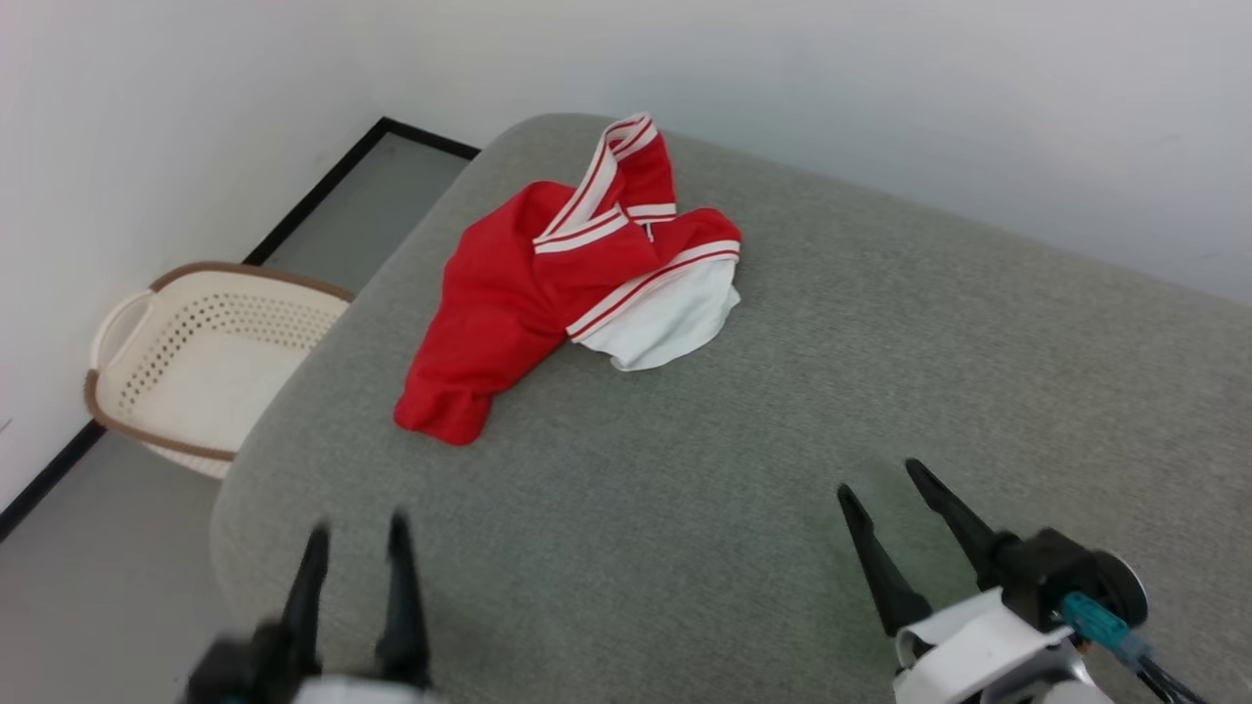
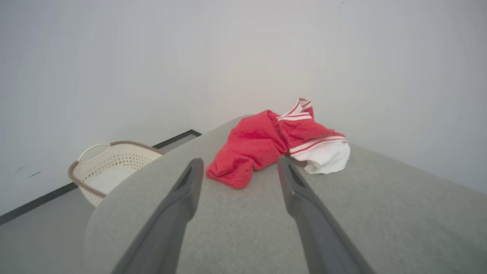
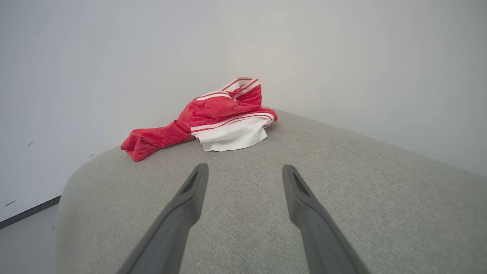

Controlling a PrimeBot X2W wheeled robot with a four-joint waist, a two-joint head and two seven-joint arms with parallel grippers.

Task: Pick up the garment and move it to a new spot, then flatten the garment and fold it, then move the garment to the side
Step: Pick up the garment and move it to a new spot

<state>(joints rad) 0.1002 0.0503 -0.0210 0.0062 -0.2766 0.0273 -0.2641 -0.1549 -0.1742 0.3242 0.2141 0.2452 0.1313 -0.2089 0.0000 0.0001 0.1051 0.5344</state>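
Crumpled red-and-white jersey shirt (image 1: 548,284) far-left on grey fabric cushion (image 1: 782,411); left gripper (image 1: 357,526), right gripper (image 1: 877,477) spread at near edge; cream perforated basket (image 1: 196,332) off left edge.

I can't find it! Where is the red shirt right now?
In the head view the garment lies crumpled on the grey cushion, toward its far left end, with the cream basket on the floor beyond that edge.

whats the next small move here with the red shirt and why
Probably reach the left gripper forward toward the garment: it lies crumpled and untouched on the grey cushion, and both grippers are open, short of it, the left nearer than the right gripper.
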